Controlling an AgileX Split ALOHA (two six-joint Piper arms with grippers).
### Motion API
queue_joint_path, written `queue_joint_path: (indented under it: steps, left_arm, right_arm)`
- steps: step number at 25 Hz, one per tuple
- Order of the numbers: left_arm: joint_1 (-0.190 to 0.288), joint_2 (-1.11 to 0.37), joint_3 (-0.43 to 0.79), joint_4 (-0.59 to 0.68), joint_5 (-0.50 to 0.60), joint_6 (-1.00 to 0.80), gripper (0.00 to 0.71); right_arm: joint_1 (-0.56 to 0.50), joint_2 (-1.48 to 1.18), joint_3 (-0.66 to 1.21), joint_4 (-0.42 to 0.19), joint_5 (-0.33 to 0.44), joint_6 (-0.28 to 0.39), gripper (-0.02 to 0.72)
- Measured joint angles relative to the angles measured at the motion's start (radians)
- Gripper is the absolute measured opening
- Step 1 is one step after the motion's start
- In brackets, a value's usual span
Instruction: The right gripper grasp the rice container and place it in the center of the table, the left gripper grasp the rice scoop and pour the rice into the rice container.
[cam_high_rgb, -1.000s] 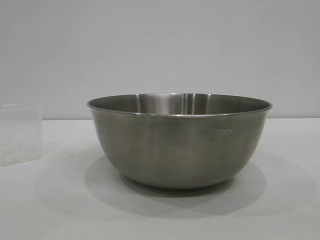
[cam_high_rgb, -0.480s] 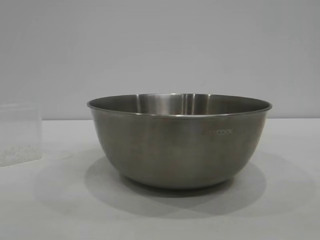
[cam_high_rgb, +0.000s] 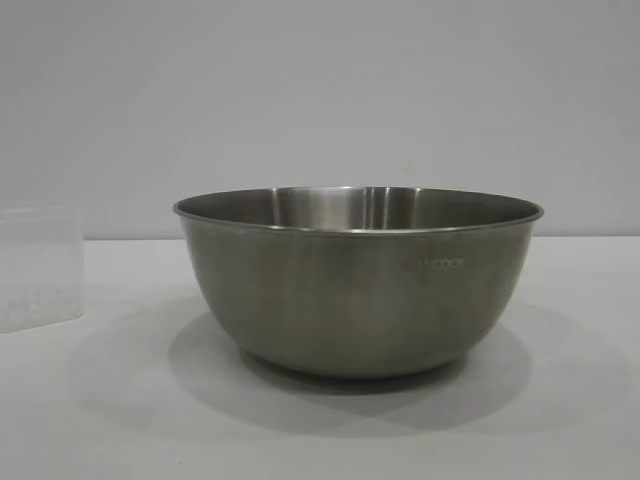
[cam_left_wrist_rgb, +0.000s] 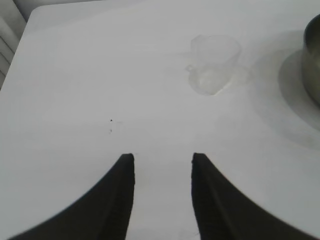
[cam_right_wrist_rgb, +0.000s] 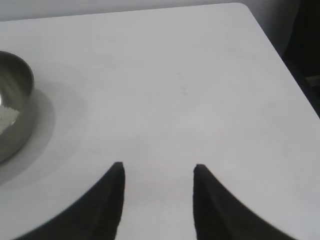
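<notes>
The rice container (cam_high_rgb: 358, 285) and rice scoop (cam_high_rgb: 40, 268) stand upright, mouths up, on the table (cam_high_rgb: 560, 420); the left hand (cam_left_wrist_rgb: 163, 161) and right hand (cam_right_wrist_rgb: 158, 170) are spread, holding nothing.

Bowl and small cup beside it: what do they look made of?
The bowl looks like brushed stainless steel: grey satin sheen, streaky reflections inside, a rolled rim. The cup looks like thin clear plastic: see-through walls, the table showing through, a small side handle. Glass cannot be fully ruled out.
</notes>
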Motion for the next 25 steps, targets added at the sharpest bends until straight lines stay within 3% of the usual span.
queue_joint_path:
  steps: [15, 25]
  left_arm:
    - [0.000, 0.000, 0.002, 0.000, 0.002, 0.000, 0.218]
    - [0.001, 0.000, 0.002, 0.000, 0.002, 0.000, 0.218]
  right_arm:
    - [0.004, -0.030, 0.000, 0.000, 0.002, 0.000, 0.325]
    - [0.086, -0.030, 0.000, 0.000, 0.002, 0.000, 0.325]
